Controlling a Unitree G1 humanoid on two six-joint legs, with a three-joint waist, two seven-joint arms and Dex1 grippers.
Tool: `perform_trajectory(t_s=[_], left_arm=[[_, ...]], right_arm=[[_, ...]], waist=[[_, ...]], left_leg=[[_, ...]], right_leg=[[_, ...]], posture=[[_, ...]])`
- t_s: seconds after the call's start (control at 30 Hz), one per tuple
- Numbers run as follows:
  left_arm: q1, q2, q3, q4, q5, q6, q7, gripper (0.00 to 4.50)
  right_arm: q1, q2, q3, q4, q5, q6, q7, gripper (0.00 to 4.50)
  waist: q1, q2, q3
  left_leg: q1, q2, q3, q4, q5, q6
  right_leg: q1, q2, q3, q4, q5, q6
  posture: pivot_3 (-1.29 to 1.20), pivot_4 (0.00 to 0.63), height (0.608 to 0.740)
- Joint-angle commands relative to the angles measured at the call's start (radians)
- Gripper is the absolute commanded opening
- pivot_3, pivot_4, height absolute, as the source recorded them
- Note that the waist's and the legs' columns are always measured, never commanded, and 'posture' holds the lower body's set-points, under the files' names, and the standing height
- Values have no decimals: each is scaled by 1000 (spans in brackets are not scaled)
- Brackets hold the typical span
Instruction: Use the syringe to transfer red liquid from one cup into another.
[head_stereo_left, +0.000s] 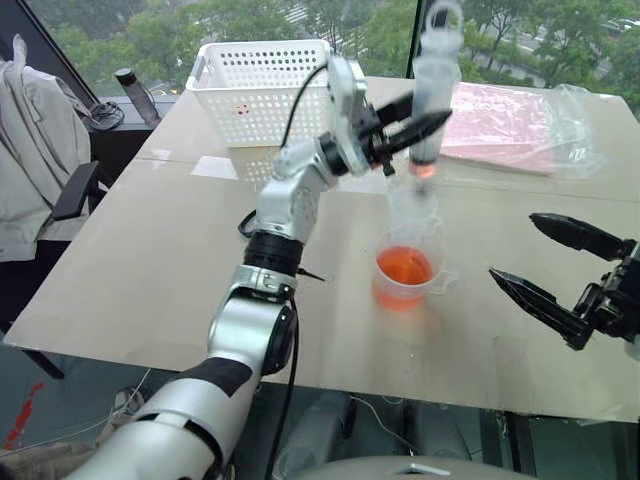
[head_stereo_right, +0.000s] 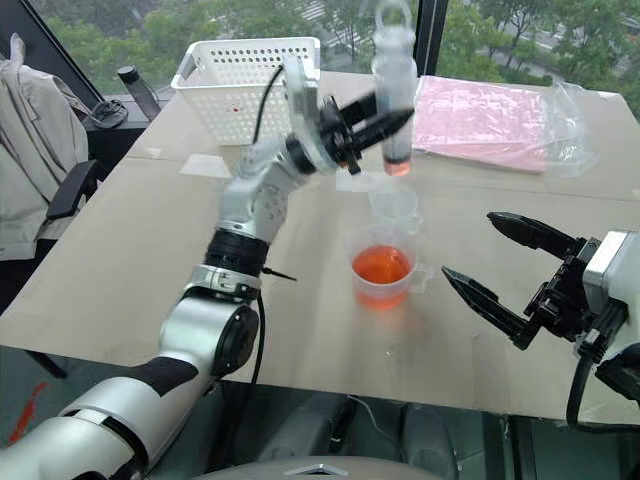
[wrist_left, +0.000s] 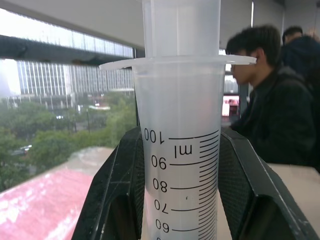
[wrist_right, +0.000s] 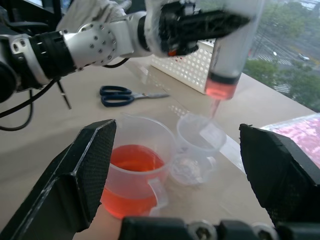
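Syringe (head_stereo_left: 432, 95) work looks about half done from where I sit: my left gripper (head_stereo_left: 415, 130) is clamped tight on the barrel and holds it upright over the far middle of the worktop (head_stereo_left: 150, 270), tip down, with a small charge of red liquid (wrist_right: 219, 89) sitting at the bottom of the barrel below the dark seal. I judge the draw from the wide handled cup (head_stereo_left: 405, 275) is already made, since that cup holds plenty of orange-red liquid and the syringe is up and out of it. The tip hangs just above the smaller clear cup (wrist_right: 197, 132), which stands touching or just beside the handled cup on its far side; I cannot see any red in it yet, so the discharge is what remains. My right gripper (head_stereo_right: 505, 265) hovers well apart to the right, fingers spread wide and holding nothing. I expect it must push the plunger next.
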Motion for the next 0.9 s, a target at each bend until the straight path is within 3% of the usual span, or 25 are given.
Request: perform_trajectory(t_s=[0.03,0.27,0.5,0.67,0.8,0.9], left_arm=[[3,-10,-2,37,34,-106,-42,1402],[55,-24,-14,116,97,-238,-93,1402],[72,-30,-2,156,122,-287,-69,1402],[82,-33,3,143,126,-289,-50,1402],[98,-39,-1,119,125,-287,-44,1402],[106,-42,-1,110,124,-285,-37,1402]], right_arm=[[-111,-48,39,25,31,19,-103,4201],[-531,-148,271,165,95,132,-327,4201],[-934,-75,532,298,53,271,-438,4201],[-1057,0,617,349,-5,347,-482,4201],[-1072,22,635,376,-76,388,-506,4201],[-1081,45,631,390,-119,407,-513,3403]], waist=[[-6,0,0],[-16,0,0],[-22,-1,0],[-23,0,0],[-23,0,0],[-24,0,0]], left_leg=[[0,0,0,0,0,0],[0,0,1,0,0,0],[-2,0,0,0,0,0],[-2,0,0,0,0,0],[-2,0,-1,0,0,0],[-1,0,-1,1,0,0]], right_leg=[[0,0,0,0,0,0],[0,0,0,1,0,0],[-1,-1,0,0,0,0],[-2,-1,0,1,0,0],[-2,-1,-1,1,0,0],[-2,-1,-1,1,0,0]], posture=[[0,150,740],[0,150,740],[0,150,740],[0,150,740],[0,150,740],[0,150,740]])
